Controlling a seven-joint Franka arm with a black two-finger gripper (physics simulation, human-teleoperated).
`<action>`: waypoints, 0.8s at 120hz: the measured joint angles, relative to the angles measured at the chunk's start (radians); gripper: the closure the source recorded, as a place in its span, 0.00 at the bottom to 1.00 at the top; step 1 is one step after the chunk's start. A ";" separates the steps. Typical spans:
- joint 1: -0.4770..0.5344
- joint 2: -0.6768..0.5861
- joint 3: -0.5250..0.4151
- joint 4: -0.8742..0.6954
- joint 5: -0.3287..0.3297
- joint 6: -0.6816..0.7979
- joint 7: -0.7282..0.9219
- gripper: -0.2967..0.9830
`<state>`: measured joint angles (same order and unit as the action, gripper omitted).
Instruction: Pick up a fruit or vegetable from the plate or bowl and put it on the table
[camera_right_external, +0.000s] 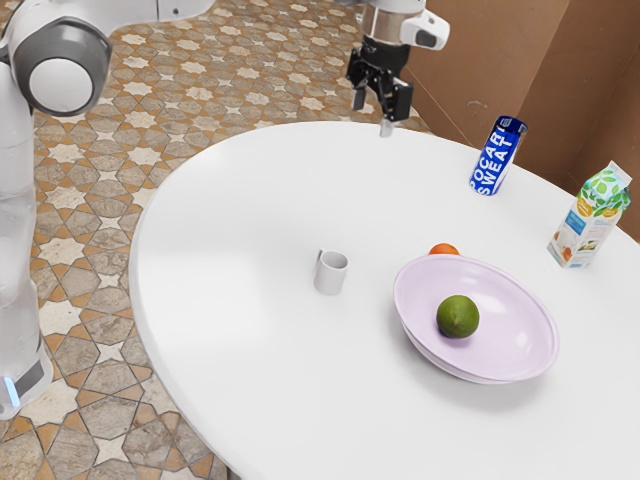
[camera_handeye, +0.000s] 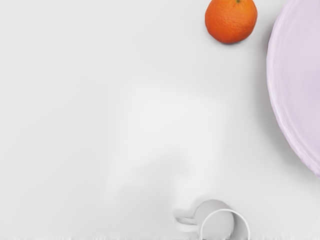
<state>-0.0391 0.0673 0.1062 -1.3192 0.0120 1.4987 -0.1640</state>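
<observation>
High over the far side of the table, my gripper (camera_right_external: 378, 112) stands open, its two fingertips apart with nothing between them. A dark green lime (camera_right_external: 458, 316) lies inside the pale purple bowl (camera_right_external: 530, 328), well away from my hand. An orange (camera_right_external: 444, 249) rests on the white table (camera_right_external: 240, 340) just behind the bowl, partly hidden by its rim. In the wrist view the orange (camera_handeye: 231, 20) appears whole on the table, beside the bowl (camera_handeye: 300, 75) and apart from it.
A small grey-white mug (camera_right_external: 330, 274) stands near the bowl; the wrist view also has the mug (camera_handeye: 212, 220). Farther back are a blue can (camera_right_external: 495, 160) and a carton (camera_right_external: 590, 220). A brown wall (camera_right_external: 480, 70) rises behind the table.
</observation>
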 joint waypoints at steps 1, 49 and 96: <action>-0.001 0.000 0.000 0.000 0.000 0.000 0.000 0.23; 0.028 0.006 0.011 -0.011 0.009 -0.074 0.001 0.23; 0.194 -0.062 -0.137 -0.044 0.093 -0.237 0.205 0.23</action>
<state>0.1548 0.0049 -0.0306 -1.3634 0.1050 1.2615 0.0411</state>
